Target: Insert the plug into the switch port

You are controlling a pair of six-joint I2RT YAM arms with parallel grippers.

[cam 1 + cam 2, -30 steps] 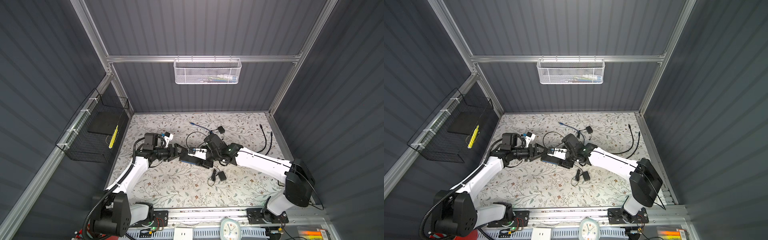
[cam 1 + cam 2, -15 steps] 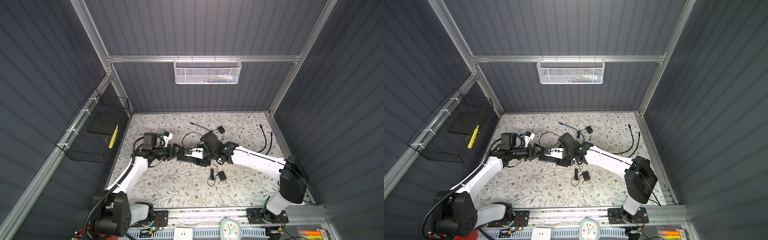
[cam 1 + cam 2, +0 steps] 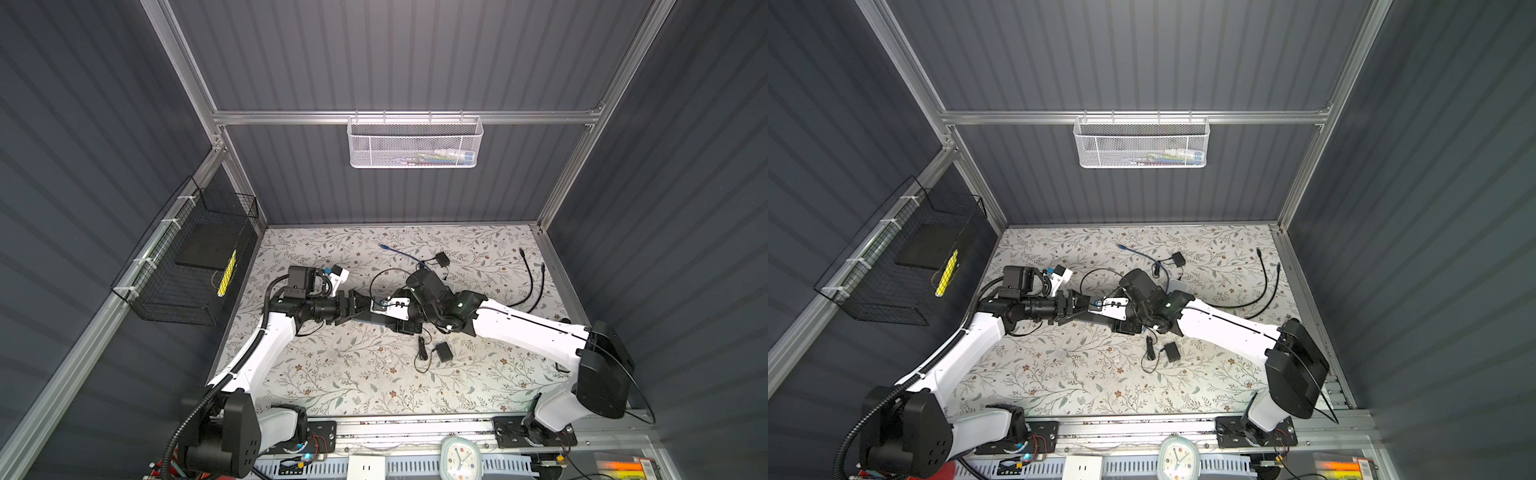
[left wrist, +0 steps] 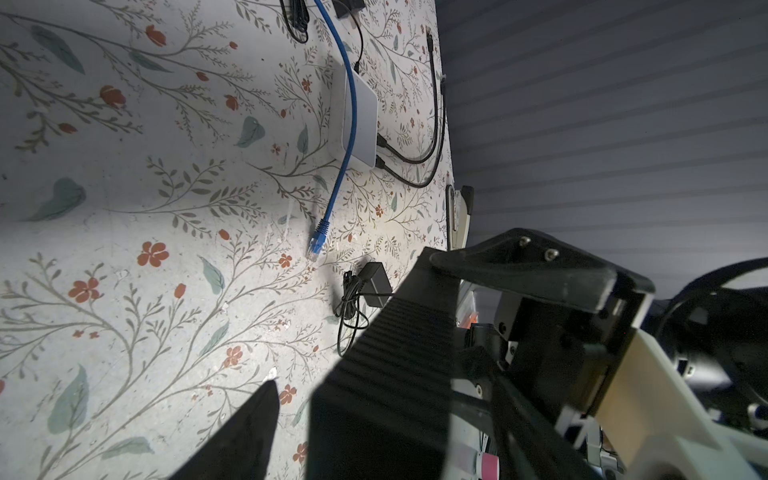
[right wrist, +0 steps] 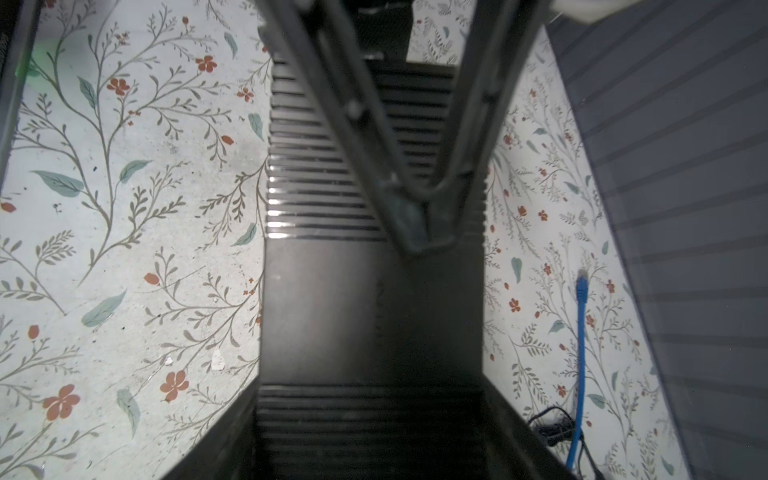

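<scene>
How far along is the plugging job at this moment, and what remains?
Done: no plug looks inserted yet. In hand: the right gripper clamps the black ribbed switch box, and the left gripper sits at its far end, grip unclear. Left: the blue cable plug lies loose on the flowered mat, so it must be picked up and pushed into a port.

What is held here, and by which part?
The right gripper clamps the black switch by two opposite sides; whether the left gripper grips cannot be told.
</scene>
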